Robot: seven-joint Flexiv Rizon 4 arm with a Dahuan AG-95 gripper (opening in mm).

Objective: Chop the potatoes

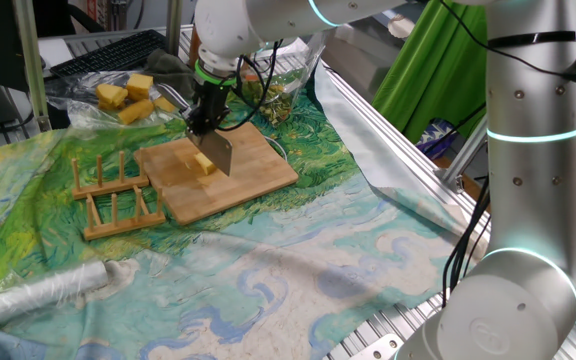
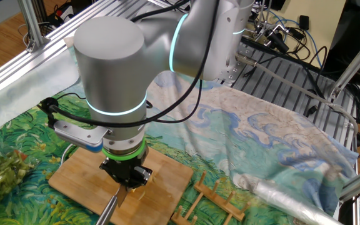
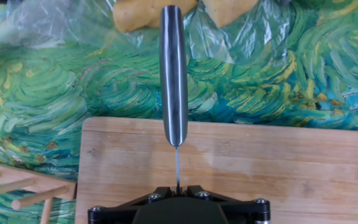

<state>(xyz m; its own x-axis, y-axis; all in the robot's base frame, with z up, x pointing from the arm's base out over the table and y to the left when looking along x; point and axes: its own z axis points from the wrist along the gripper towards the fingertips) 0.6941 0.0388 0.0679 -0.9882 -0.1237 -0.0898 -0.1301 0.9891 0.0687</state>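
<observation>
Painted-swirl cloth [image 1: 268, 270], soft, wrinkled, covering table. One rectangular bamboo board [image 1: 238, 175], smooth grain, near far edge. Two wooden peg racks [image 1: 118, 205] beside board. One knife [image 1: 216, 152]: flat steel blade edge-down, rounded metal handle. Black gripper [image 1: 205, 118] pinched tight on knife. One pale-yellow potato piece [image 1: 203, 163] mid-board, below raised blade. Four blocky yellow chunks [image 1: 128, 97] on crinkled plastic, far corner. No legible writing.

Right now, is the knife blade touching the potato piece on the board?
Not touching: in one fixed view the knife blade hovers above the board, clear of the potato piece.
</observation>
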